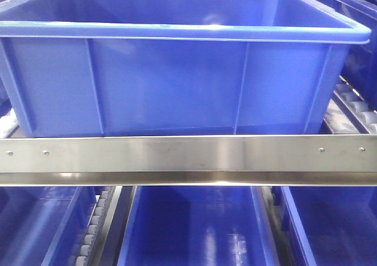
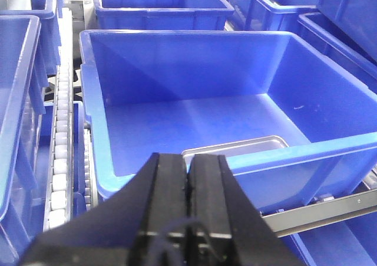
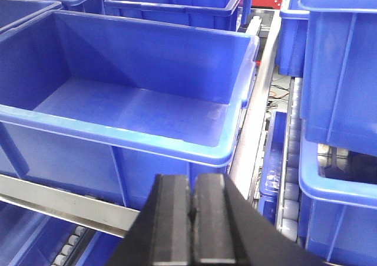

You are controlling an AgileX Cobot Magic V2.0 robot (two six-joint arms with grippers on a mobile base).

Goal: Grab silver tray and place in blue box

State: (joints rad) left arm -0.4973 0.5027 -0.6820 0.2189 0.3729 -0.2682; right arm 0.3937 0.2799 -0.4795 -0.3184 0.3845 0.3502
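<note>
The blue box (image 2: 194, 71) is a large deep crate on a rack shelf. It fills the front view (image 1: 171, 83) and shows in the right wrist view (image 3: 147, 53). The silver tray (image 2: 235, 147) lies flat on the box floor against the near wall; only its far edge and rounded corner show over the rim. It is hidden in the front and right wrist views. My left gripper (image 2: 188, 160) is shut and empty, just outside the box's near rim. My right gripper (image 3: 192, 180) is shut and empty, in front of the box's near right corner.
A steel rail (image 1: 188, 157) runs across the shelf front below the box. Roller tracks (image 2: 59, 154) flank the box on the left and on the right (image 3: 291, 183). More blue crates stand behind, beside and below (image 1: 194, 230).
</note>
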